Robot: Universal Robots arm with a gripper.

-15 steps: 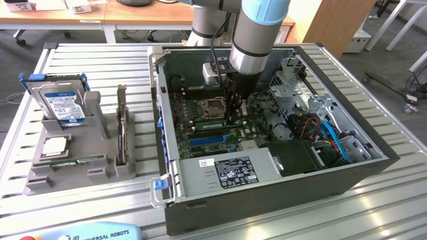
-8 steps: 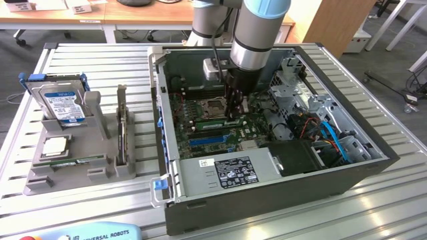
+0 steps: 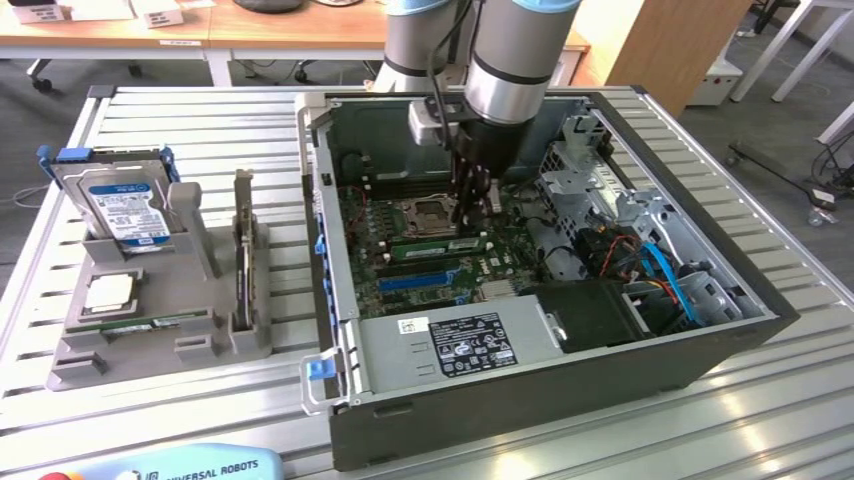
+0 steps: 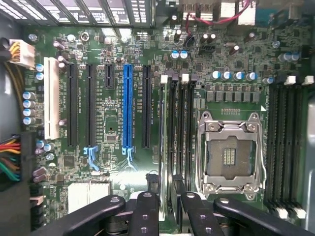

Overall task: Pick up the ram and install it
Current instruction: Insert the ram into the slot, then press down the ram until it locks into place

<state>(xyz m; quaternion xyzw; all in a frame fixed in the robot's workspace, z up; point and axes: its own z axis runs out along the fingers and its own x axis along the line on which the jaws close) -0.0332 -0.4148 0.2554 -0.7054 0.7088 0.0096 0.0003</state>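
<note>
Atop the slatted table (image 3: 200, 120): an open computer case (image 3: 534, 385) lies on its side with the arm reaching down into it.
Motherboard (image 4: 110, 115): it faces up. Its expansion slots sit on one side of the empty CPU socket (image 4: 229, 152) and memory slots on both sides.
Gripper (image 3: 470, 218): it hangs low over the bank of DIMM slots (image 4: 177, 128) just beside the socket, roughly in line with their length. It is not pinching the stick but standing free of it.
Ram (image 3: 434, 243): in the exterior view a green stick stands on edge along those slots, right under the tool. Whether it is fully seated is unclear.
Latches (image 4: 164, 78): white tabs sit at the far ends of the slots. Their positions are too small to read.
Doing it well: my judgement is that the stick should stay parallel to its slot and upright, with its notch over the slot key. It should be pushed straight down with even pressure on both ends.
Risk: a tilted push could jam one end, and drifting sideways could strike the socket frame.
</note>
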